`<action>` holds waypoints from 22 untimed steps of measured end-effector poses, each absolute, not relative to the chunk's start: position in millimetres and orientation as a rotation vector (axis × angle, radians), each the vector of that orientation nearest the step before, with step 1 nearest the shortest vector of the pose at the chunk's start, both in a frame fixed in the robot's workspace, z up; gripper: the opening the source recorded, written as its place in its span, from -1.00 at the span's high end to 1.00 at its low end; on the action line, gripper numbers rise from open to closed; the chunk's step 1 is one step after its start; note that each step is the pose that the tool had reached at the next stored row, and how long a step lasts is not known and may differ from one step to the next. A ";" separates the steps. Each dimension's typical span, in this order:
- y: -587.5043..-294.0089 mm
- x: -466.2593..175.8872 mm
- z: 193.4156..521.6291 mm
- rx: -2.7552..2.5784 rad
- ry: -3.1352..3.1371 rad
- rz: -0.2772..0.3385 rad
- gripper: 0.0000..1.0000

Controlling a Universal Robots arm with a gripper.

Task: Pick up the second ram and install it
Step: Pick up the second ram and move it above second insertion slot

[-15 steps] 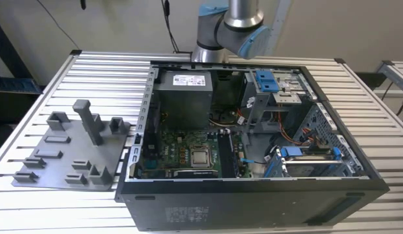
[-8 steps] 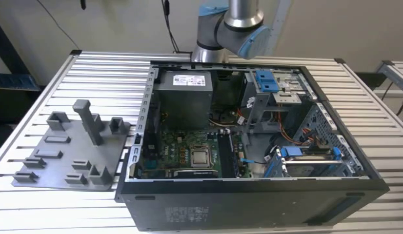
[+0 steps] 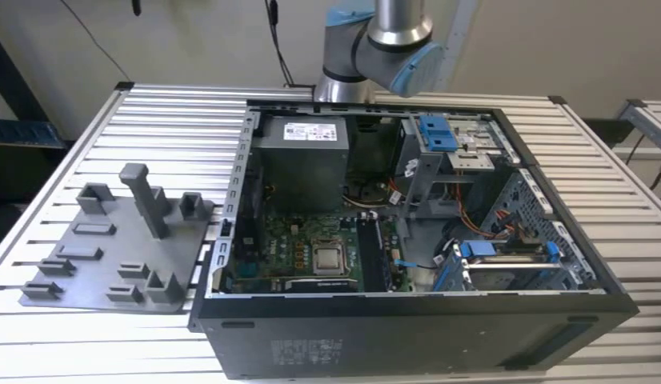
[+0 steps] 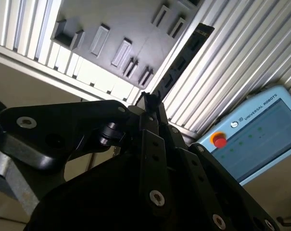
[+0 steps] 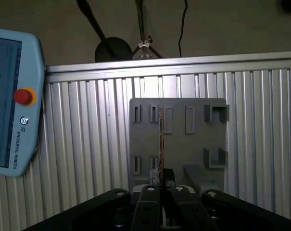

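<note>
The gripper (image 5: 162, 183) is clamped shut on one end of the ram (image 5: 160, 139) — the stick stands out edge-on over the grey tray (image 5: 193, 144). With so little held, it likely wants a slow, untilted carry — any twist would misalign it for seating.

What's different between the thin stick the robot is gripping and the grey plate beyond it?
The second ram is dark, narrow and thin; the grey plate is pale and broad. The ram is clamped in the tool, off the surface; the plate lies on the slatted table. The plate carries raised holders; the ram none.
</note>
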State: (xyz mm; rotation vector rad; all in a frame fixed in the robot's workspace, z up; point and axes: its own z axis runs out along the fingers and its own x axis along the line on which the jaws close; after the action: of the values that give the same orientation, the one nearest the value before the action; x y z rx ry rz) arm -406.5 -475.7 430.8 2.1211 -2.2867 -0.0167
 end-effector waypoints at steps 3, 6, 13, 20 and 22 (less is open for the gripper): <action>-475.6 -406.5 430.9 2.121 -2.287 -0.017 0.72; -475.6 -406.3 431.0 2.121 -2.286 -0.017 0.72; -475.7 -400.1 430.9 2.121 -2.287 -0.017 0.72; -475.6 -390.1 430.9 2.121 -2.287 -0.017 0.72; -475.6 -387.0 430.9 2.121 -2.287 -0.017 0.72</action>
State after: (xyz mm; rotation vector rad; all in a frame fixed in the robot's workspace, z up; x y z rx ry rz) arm -387.0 -475.6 430.9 2.1210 -2.2867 -0.0167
